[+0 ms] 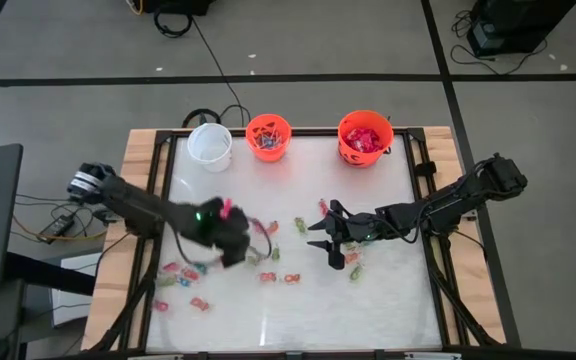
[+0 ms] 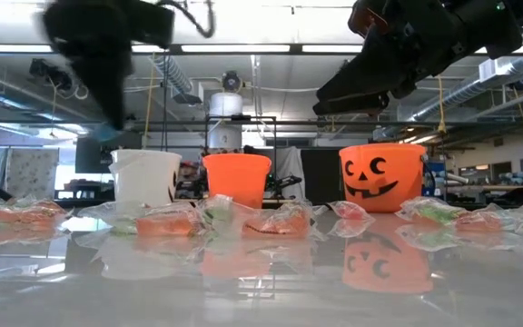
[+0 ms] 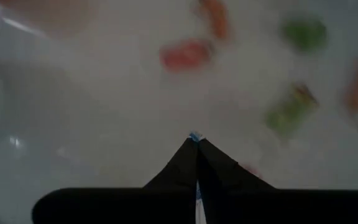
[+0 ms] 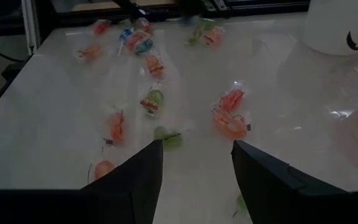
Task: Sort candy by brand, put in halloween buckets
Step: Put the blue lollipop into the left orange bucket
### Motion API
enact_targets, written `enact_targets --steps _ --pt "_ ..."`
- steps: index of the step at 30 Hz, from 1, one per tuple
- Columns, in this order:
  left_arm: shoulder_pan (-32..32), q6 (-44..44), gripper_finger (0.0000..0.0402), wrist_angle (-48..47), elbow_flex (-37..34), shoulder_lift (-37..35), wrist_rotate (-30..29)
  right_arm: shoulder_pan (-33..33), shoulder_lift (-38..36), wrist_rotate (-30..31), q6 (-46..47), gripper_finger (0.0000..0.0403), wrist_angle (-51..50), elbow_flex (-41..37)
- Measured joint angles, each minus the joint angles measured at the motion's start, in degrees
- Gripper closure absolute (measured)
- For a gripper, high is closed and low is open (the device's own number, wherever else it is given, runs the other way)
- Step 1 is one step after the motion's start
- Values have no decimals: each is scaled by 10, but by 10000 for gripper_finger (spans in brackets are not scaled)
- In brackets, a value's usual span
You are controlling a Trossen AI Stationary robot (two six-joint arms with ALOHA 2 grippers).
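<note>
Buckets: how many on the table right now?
3, in a row along the far edge: white bucket toward the left arm's side, small orange bucket in the middle, larger orange bucket toward the right arm's side. None looks hidden.

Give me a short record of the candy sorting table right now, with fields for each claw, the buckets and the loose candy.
left claw: shut, raised over the table's left half, a tiny blue bit at its tips; whether it is candy cannot be told
right claw: open, empty, over loose sweets on the right half
white bucket: back edge, looks empty
small orange bucket: back edge, a few pieces inside
larger orange bucket: back right, red packets inside
loose candy: scattered across the table's middle and left front
</note>
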Motion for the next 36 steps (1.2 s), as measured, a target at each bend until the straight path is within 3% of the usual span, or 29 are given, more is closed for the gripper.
enact_targets --steps 6,13,21,24,30,36 --pt "141 144 393 105 -43 -79 -52 0 0 0 0 198 -6 0" --pt "309 309 394 381 -115 -128 -53 0 0 0 17 198 -25 0" --pt "461 414 394 784 -171 -63 71 1 36 3 59 198 -27 1" --pt "505 420 394 877 -171 -19 107 1 59 8 61 198 -13 1" --pt "541 407 386 936 -172 46 126 6 44 60 42 198 35 0" --pt "541 408 313 942 -172 62 103 8 25 93 31 198 35 0"
